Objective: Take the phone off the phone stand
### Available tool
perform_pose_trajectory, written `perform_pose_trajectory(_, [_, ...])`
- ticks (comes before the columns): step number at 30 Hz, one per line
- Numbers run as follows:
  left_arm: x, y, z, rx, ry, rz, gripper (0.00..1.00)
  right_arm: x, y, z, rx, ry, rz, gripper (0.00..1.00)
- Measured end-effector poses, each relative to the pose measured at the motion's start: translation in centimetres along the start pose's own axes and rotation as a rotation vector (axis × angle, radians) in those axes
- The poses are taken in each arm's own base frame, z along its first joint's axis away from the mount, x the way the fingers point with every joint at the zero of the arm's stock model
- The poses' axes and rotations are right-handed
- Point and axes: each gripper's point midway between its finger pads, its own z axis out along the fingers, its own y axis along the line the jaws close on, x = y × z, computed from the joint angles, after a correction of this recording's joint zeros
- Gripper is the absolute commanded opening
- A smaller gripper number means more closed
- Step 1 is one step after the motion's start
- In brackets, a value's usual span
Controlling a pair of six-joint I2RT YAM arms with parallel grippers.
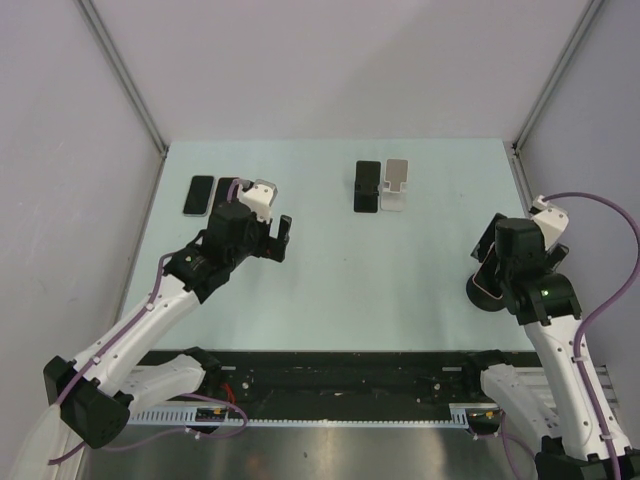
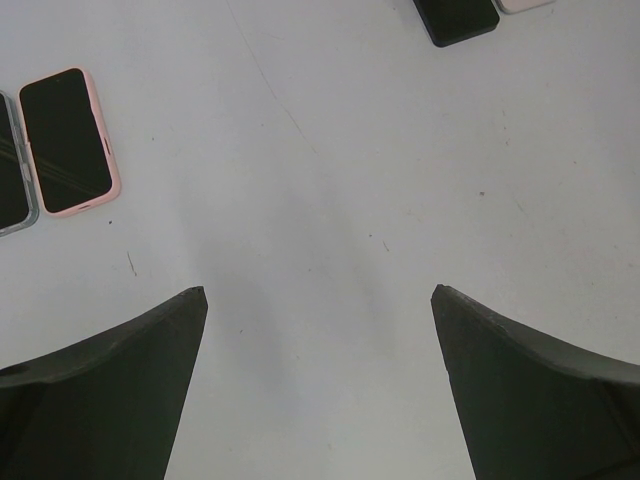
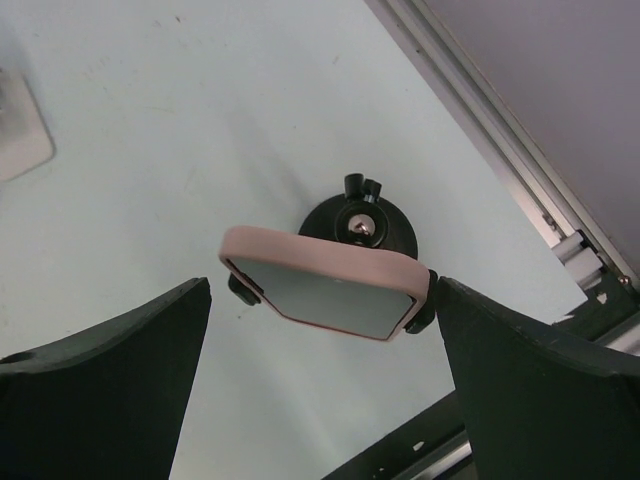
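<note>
Around the task's things the table carries several spares. Two phones lie flat side by side at the far left: a flat pink-cased phone and a grey-edged phone beside it. Near the far middle a black folding stand lies just beside a white stand. None of these stands between the right tool and its target. The phone stand, black with a round base, sits near the table's right edge, close to the aluminium rail. The phone, in a pink case with its screen facing the camera, is clamped crosswise in the stand's side grips. Only the right wrist view shows this. From above, the right arm covers most of the phone, and just the dark base and a sliver of the pink case show beneath it. The right tool is spread wide, with one finger to each side of the phone; whether the right finger touches the grip cannot be told. The left tool is also spread wide over bare table, holding nothing. Its wrist view shows the case colours of the left pair, which the overhead view partly hides behind the left arm.
</note>
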Motion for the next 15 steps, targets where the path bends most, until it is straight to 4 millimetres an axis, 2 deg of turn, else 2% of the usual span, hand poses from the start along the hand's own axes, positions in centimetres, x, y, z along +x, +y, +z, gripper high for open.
perform_pose_trajectory(4, [0.0, 0.0, 0.0, 0.003, 0.000, 0.000, 1.00, 1.6, -0.7, 0.9, 0.043, 0.020, -0.009, 1.00])
perform_pose_trajectory(9, [0.0, -0.1, 0.0, 0.003, 0.000, 0.000, 1.00, 2.0, -0.7, 1.7, 0.061, 0.010, 0.000, 1.00])
perform_pose_trajectory(12, [0.0, -0.1, 0.0, 0.006, 0.000, 0.000, 1.00, 2.0, -0.8, 2.1, 0.077, -0.004, 0.005, 0.95])
perform_pose_trajectory(15, [0.0, -0.1, 0.0, 0.006, 0.001, 0.000, 1.00, 1.8, -0.9, 2.4, 0.091, -0.023, 0.007, 0.86])
